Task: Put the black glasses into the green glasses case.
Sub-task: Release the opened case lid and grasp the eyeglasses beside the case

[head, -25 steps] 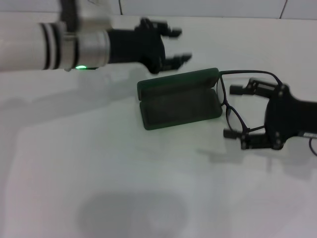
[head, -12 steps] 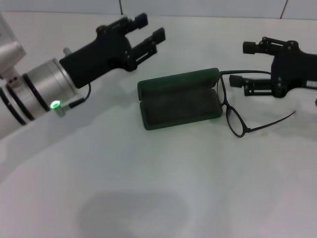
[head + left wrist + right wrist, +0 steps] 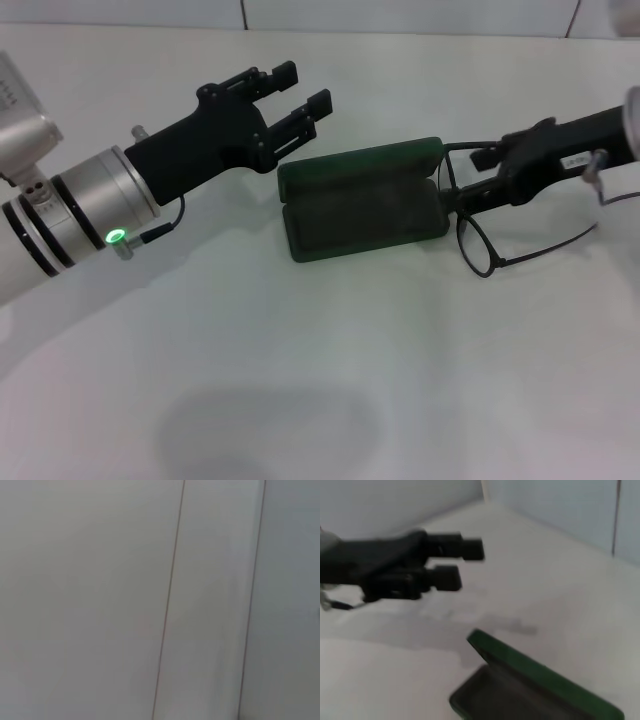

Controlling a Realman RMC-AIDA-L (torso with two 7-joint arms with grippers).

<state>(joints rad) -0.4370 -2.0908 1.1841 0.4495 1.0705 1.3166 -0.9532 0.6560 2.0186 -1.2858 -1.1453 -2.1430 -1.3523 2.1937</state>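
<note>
The green glasses case (image 3: pixel 360 205) lies open mid-table, its lid toward the far side. It also shows in the right wrist view (image 3: pixel 530 687). The black glasses (image 3: pixel 478 243) lie unfolded on the table, their front against the case's right end. My right gripper (image 3: pixel 474 178) reaches in from the right, low over the glasses' front by the case's right end, fingers apart with nothing held. My left gripper (image 3: pixel 302 88) is open and empty, raised behind and left of the case. It shows farther off in the right wrist view (image 3: pixel 462 562).
The white table (image 3: pixel 300 380) stretches wide in front of the case. A pale wall (image 3: pixel 400 12) runs along its far edge. The left wrist view shows only a plain pale surface with thin seams (image 3: pixel 170 600).
My right gripper has swung from beside the glasses up to the far right, then down and left to above their front. My left arm turned to point at the far side. The glasses stayed put.
</note>
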